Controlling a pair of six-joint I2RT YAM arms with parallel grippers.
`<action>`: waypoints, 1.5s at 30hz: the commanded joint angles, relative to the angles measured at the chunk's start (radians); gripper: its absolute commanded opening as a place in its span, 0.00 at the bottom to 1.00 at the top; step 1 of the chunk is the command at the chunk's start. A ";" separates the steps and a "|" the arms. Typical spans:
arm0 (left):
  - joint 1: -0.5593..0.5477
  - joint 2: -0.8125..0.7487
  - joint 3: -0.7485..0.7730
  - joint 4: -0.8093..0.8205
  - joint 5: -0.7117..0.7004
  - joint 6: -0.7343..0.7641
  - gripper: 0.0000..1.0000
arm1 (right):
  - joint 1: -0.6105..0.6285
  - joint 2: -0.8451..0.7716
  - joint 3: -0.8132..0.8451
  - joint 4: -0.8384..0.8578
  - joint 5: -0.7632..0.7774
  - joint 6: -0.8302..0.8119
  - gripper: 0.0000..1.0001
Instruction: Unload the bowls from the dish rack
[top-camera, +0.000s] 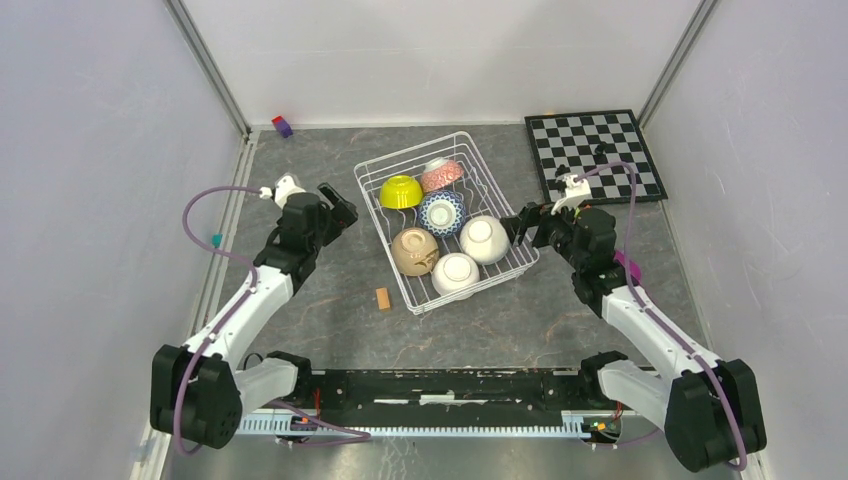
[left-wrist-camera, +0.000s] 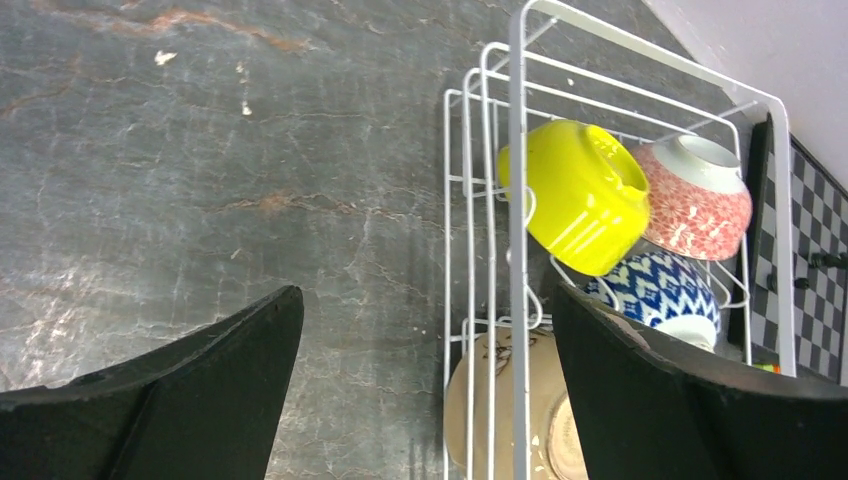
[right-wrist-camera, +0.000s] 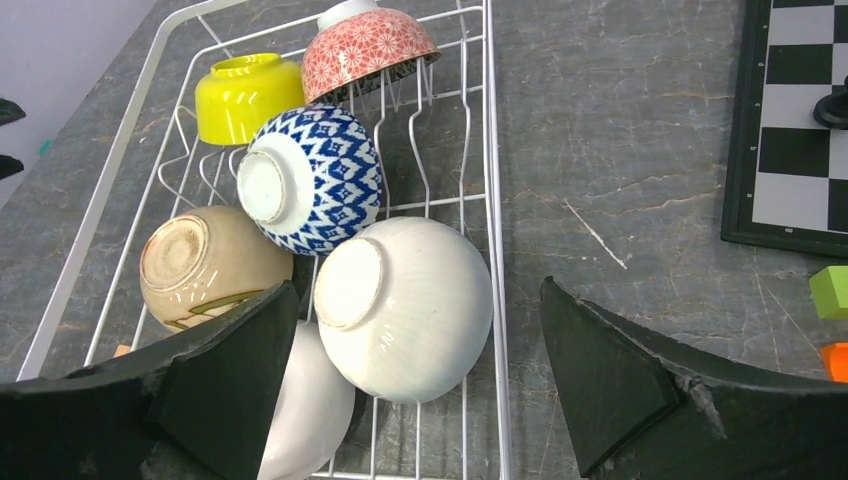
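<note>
Dish rack (right-wrist-camera: 490, 150) mid-worktop (top-camera: 330, 300), all six bowls (top-camera: 441, 212) inside, tipped or upturned. Right pincer (top-camera: 521, 226) spread wide, empty, just beside rack's right long side. Plain white bowl (right-wrist-camera: 405, 305) straight ahead (likely nearest pick). Left pincer (top-camera: 338, 205) spread too, empty, off rack's left side, lime-yellow bowl (left-wrist-camera: 575, 195) ahead. No legible lettering anywhere.

Our top view hangs high at the near edge, looking down over the whole table (top-camera: 330, 330). Our left wrist view sits low and close, left of the dish rack (top-camera: 400, 150), facing right. Our right wrist view looks down from its right, facing far-left. All three share the lime-yellow bowl (top-camera: 399, 191).
</note>
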 joint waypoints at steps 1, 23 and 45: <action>-0.007 0.018 0.116 -0.041 0.048 0.090 1.00 | 0.004 -0.010 -0.017 0.023 -0.024 0.012 0.97; -0.156 0.695 0.972 -0.381 0.310 0.575 1.00 | 0.038 -0.086 -0.031 -0.052 -0.035 0.007 0.98; -0.279 1.017 1.352 -0.568 0.251 1.000 1.00 | 0.038 -0.250 -0.083 -0.204 0.072 -0.101 0.98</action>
